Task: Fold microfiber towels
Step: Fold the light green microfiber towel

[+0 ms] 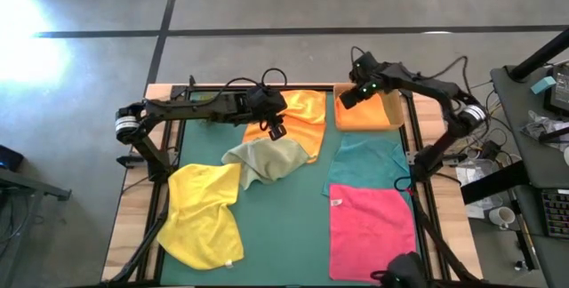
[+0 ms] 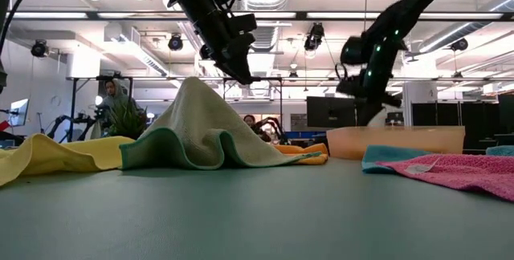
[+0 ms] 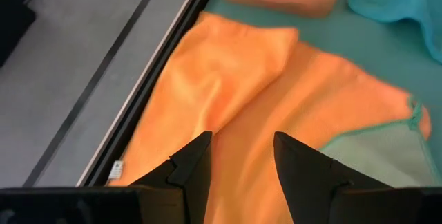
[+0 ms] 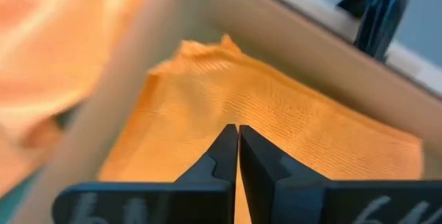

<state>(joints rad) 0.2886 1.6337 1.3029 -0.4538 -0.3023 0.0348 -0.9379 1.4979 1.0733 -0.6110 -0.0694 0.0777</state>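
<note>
Orange cloth folded in the tan tray is, by my reading, the only towel finished: the folded orange towel lies flat just beyond my right gripper, whose fingers are pressed together on nothing. Five remain unfolded: the spread orange towel, olive green towel, yellow towel, teal towel and pink towel. My left gripper hangs over the spread orange towel, fingers apart and empty; the cloth shows between and ahead of them, with the olive towel's edge off to one side. I judge the task early.
</note>
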